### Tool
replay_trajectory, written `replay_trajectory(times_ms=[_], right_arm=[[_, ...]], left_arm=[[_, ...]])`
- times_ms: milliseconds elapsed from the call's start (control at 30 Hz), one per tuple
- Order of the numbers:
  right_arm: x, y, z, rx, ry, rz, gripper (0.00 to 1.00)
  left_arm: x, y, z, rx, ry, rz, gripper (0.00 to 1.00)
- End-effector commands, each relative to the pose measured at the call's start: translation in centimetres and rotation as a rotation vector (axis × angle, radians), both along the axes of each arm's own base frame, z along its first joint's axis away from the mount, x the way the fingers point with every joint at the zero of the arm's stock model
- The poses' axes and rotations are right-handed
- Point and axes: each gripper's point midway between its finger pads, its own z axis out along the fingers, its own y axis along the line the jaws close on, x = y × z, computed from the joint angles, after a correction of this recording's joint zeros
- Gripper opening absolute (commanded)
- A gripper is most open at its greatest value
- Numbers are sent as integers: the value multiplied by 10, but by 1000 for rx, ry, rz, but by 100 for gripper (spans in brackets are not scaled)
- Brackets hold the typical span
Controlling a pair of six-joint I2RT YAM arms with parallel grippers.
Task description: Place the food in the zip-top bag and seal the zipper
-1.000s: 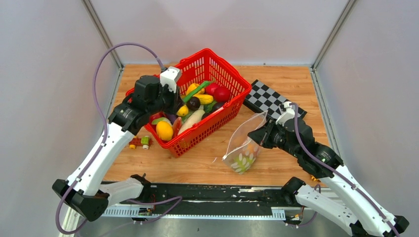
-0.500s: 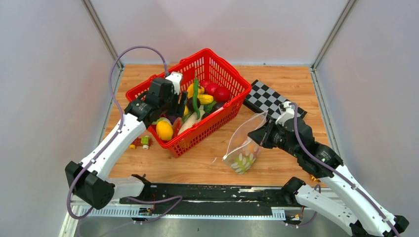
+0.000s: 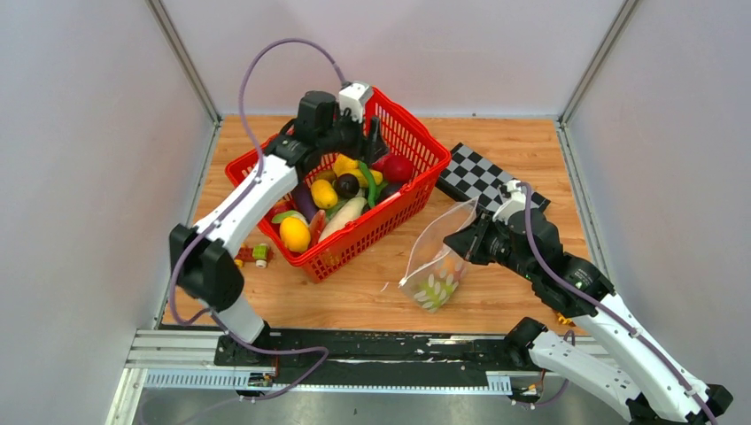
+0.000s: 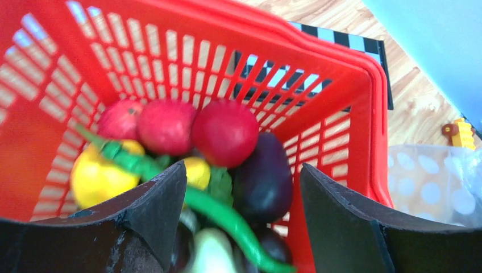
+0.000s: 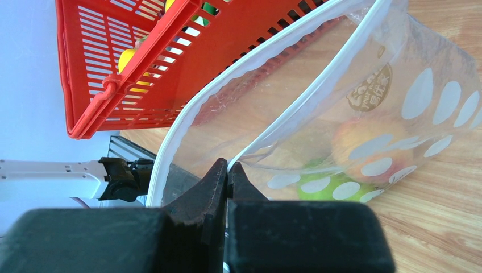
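The food lies piled in a red basket: red fruits, a dark eggplant, a long green chili and yellow pieces. My left gripper hangs open over the basket's far end, and nothing sits between its fingers. The dotted zip-top bag stands on the table with its mouth held open. My right gripper is shut on one side of its white zipper. Inside the bag lie a peach-coloured piece and a green one.
The red basket stands left of centre, slanting toward the back. A checkerboard lies behind the bag. Small toy blocks sit left of the basket, and a yellow one beyond it. Grey walls close in the table.
My left gripper has opened and swung from the basket's left side to its far end. The green chili, upright half a second ago, now lies among the food. The right arm and bag are unchanged.
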Motion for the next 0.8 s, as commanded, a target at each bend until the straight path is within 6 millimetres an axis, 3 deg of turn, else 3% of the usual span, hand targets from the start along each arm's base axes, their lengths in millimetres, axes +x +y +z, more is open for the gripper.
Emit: replay_trajectory(times_ms=[0,100,267,433,667,767], right_arm=[[2,0,20,30,-51,0,0],[1,0,23,35,-57,1,0],[0,-2,27,36,-62,2,0],[-2,-4,27,33,-63,2,0],[-3,-3,25,34,-57,3,0],[-3,-4,26,31,-59,2,0]], left_arm=[[19,-39,-15,-47,20,-164,79],[32,-45,-44,-24,39,-174,80],[52,-56,-71,-17,18,-189,82],[71,-63,-86,-6,-10,-153,86],[79,-74,-124,72,21,-114,92],[70,-78,-148,123,68,-122,91]])
